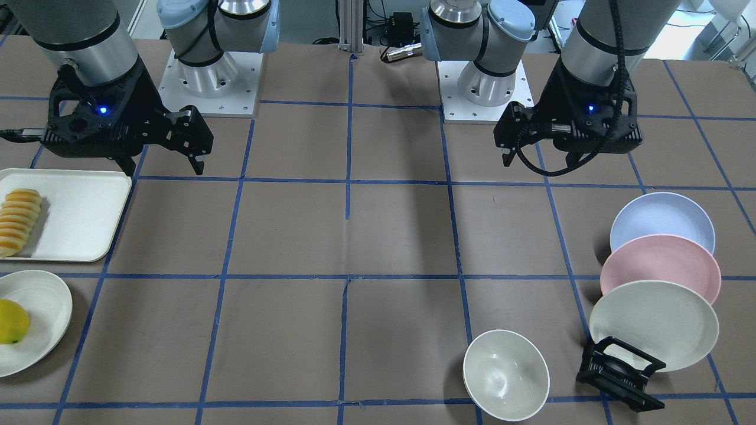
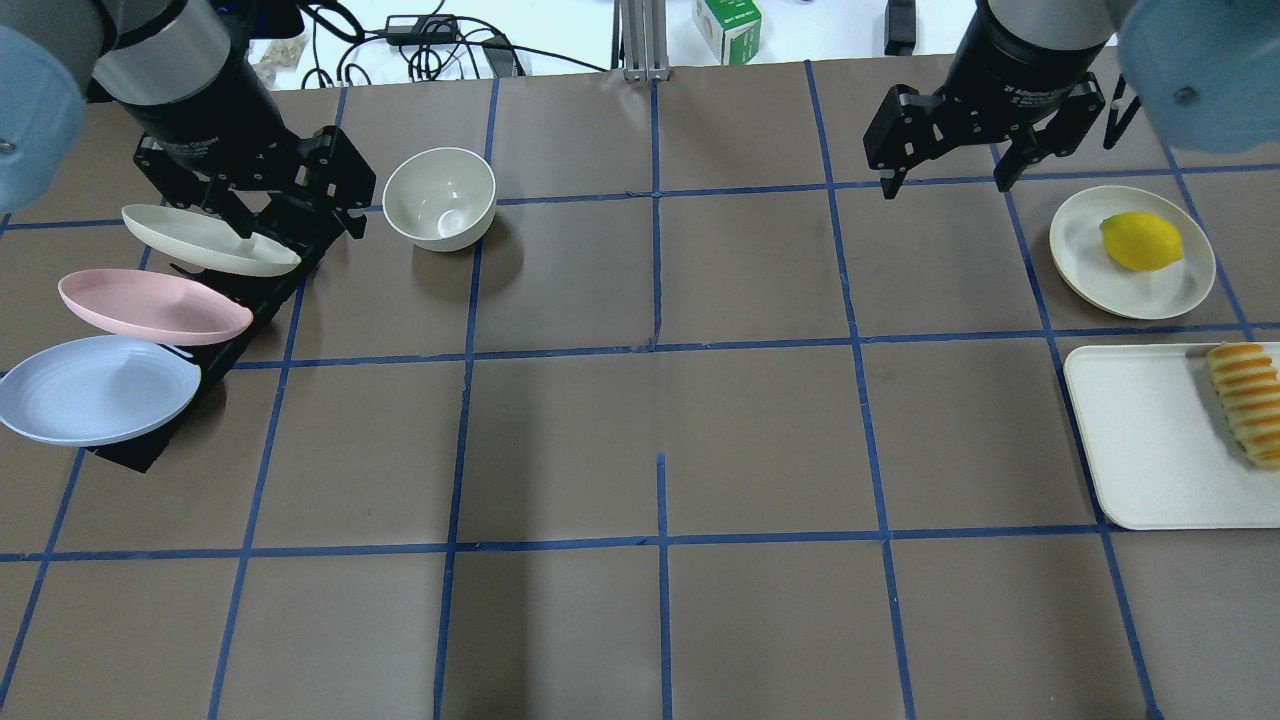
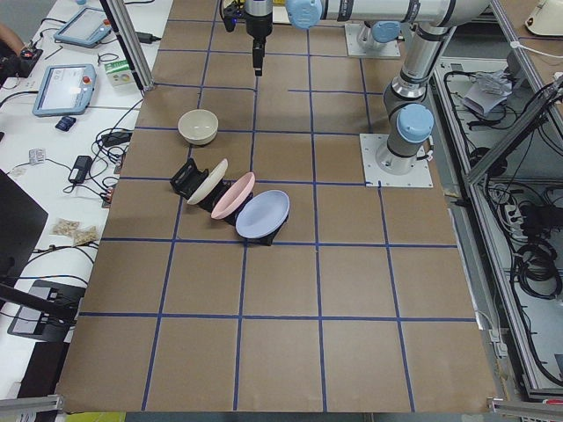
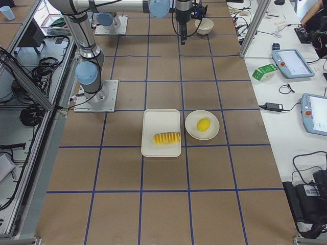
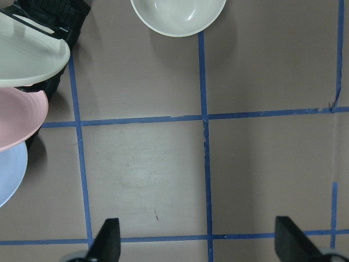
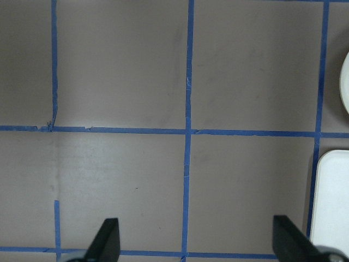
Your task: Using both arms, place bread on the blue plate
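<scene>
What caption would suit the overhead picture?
Left gripper and right gripper open; bread on tray, blue plate in rack.

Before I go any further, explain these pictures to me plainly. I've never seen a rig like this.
Two jointed robot arms stand at a taped brown table. One picture looks down from behind them, one faces them, two look along the table from its ends, and two come from cameras on the wrists. The left arm hangs by a black rack that holds a cream plate, pink plate and blue plate tilted on edge, with a white bowl beside. The right arm hangs near a lemon on a white plate and the bread on a white tray. Both arms' jaws are open and hold nothing.
</scene>
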Controlling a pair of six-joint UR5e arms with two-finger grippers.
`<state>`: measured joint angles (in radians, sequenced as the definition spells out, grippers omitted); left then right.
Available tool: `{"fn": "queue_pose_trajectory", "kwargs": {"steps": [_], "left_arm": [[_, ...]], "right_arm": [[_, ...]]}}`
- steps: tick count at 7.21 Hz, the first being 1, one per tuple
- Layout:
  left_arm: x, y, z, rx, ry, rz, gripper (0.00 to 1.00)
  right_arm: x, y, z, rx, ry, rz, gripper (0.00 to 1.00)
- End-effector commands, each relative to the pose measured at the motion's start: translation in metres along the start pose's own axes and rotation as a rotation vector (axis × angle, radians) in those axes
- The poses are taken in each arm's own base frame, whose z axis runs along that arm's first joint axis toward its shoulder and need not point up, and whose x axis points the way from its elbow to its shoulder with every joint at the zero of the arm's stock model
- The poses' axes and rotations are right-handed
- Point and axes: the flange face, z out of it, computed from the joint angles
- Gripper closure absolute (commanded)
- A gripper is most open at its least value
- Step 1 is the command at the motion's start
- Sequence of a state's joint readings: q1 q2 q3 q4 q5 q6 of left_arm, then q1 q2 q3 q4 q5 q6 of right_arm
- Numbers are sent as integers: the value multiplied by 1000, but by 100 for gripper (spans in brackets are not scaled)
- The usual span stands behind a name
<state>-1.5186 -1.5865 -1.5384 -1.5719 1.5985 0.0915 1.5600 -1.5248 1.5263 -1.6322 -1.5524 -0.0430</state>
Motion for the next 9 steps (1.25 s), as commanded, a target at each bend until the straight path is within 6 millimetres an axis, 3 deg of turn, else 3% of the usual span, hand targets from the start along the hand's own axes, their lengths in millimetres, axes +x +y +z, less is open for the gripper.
{"fn": "queue_pose_trajectory", "kwargs": {"steps": [1,9], "left_arm": [[-1,9,4,-9,1,-1,0],[-8,10,-1,6,2,-18,0]], "right_arm": [[0,1,2,-5,0,0,0],[0,1,3,-9,-2,0,0]]}}
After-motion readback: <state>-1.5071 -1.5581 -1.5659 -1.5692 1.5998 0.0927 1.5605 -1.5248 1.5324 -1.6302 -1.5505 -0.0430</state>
